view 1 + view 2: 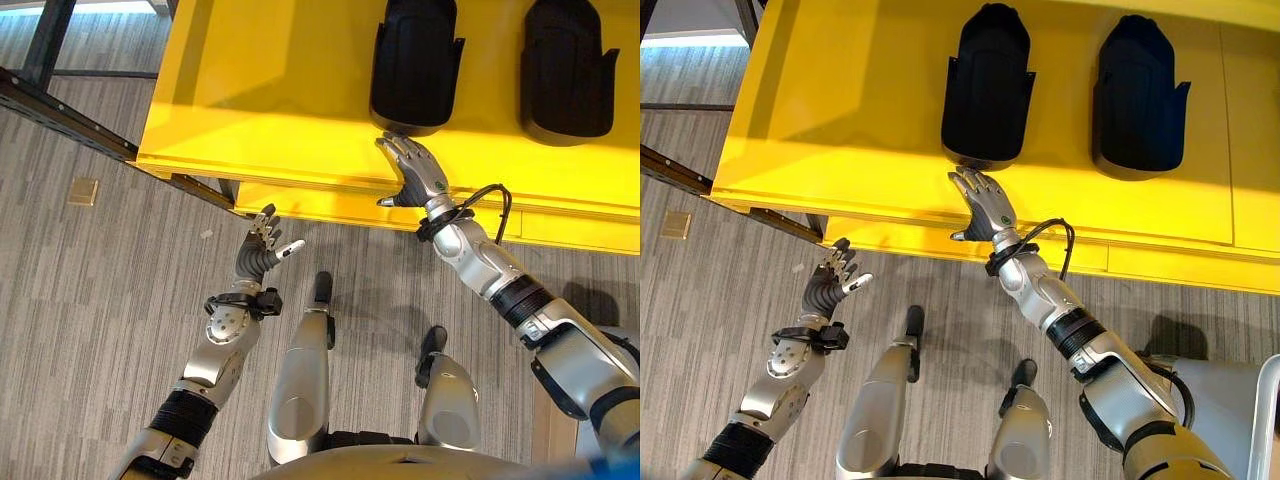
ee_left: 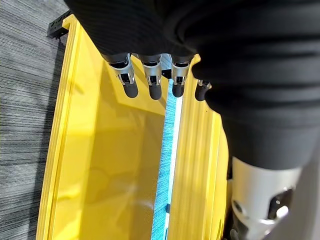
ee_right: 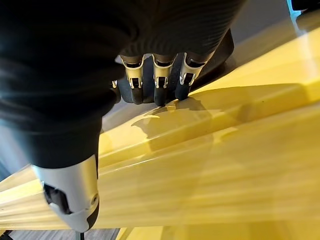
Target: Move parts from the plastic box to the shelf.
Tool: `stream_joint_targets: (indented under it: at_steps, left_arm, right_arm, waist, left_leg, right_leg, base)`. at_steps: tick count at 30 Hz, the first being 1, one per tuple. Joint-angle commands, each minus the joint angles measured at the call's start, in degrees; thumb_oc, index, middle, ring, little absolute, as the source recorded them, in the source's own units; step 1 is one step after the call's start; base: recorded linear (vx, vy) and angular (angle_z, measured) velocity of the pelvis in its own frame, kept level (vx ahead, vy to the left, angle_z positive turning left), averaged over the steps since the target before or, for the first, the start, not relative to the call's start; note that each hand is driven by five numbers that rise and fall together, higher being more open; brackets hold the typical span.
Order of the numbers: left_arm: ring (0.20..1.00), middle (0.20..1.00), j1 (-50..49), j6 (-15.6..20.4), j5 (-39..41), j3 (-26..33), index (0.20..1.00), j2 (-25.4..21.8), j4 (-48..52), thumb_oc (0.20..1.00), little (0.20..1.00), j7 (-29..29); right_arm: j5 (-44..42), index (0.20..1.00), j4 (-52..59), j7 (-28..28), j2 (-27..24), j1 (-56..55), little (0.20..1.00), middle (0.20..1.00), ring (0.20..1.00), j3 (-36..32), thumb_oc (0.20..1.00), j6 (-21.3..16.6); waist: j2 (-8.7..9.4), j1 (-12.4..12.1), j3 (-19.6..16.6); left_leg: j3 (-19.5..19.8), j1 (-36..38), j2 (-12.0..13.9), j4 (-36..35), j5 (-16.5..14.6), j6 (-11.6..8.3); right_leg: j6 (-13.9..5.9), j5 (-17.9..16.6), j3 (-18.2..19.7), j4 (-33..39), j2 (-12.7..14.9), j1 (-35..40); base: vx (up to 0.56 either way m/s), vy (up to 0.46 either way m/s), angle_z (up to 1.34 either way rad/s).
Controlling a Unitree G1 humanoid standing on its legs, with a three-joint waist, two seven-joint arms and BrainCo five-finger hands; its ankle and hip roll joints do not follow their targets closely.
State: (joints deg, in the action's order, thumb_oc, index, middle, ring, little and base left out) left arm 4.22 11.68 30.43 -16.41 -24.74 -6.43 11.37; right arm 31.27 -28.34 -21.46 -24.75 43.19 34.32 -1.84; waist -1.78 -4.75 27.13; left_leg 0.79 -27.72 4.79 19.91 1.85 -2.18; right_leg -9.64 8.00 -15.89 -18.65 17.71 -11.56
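Lowest in view, my left hand hangs empty, fingers loosely spread, below the yellow shelf. Right hand, fingers straight, touches the nearer black part on the shelf; I'd nudge it gently inward.

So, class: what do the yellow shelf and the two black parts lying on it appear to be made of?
Yellow shelf: probably painted metal, since its smooth surface shows soft glossy reflections. Two black parts: likely moulded plastic or rubber, matte with rounded contours. Neither is certain.
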Motion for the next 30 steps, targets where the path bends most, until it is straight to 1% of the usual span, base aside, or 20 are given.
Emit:
stream_joint_targets:
  at_steps: [1, 15, 30]
  left_arm:
    - [1.000, 1.000, -0.4, 3.6, 0.6, -0.1, 1.000, -0.2, 1.5, 1.000, 1.000, -0.7]
    - [1.000, 1.000, -0.7, 3.9, 1.0, -0.1, 1.000, -0.6, 1.8, 1.000, 1.000, -1.3]
    - [1.000, 1.000, -0.7, 3.9, 1.5, 0.1, 1.000, -1.1, 2.0, 1.000, 1.000, -1.3]
  right_arm:
    - [0.1, 1.000, -5.2, 0.1, -0.6, 1.3, 1.000, 1.000, 1.000, -1.4, 1.000, 2.5]
    - [-1.1, 1.000, -10.1, 0.4, -1.1, 3.8, 1.000, 1.000, 1.000, -0.3, 1.000, 2.7]
    - [-1.8, 1.000, -10.4, -0.1, -3.0, 7.0, 1.000, 1.000, 1.000, -0.8, 1.000, 3.2]
  waist:
    - [1.29, -1.4, -0.1]
    - [0.98, -1.8, 0.0]
    - [0.72, -2.1, -0.1]
  left_leg:
    - [-1.8, 1.1, 1.4, 4.1, -6.7, -0.30]
    - [-1.9, 1.1, 1.4, 4.0, -6.7, -0.17]
    - [-2.2, 0.9, 1.2, 4.8, -7.3, 0.02]
  right_leg:
    - [2.27, -0.3, 0.6, -2.3, -1.4, -1.8]
    - [2.21, -0.2, 0.6, -2.7, -1.3, -2.2]
    - [2.08, -0.1, 1.0, -3.2, -1.1, -2.5]
  base:
    - [0.00, 0.000, 0.00]
    - [0.00, 0.000, 0.00]
    - [0.00, 0.000, 0.00]
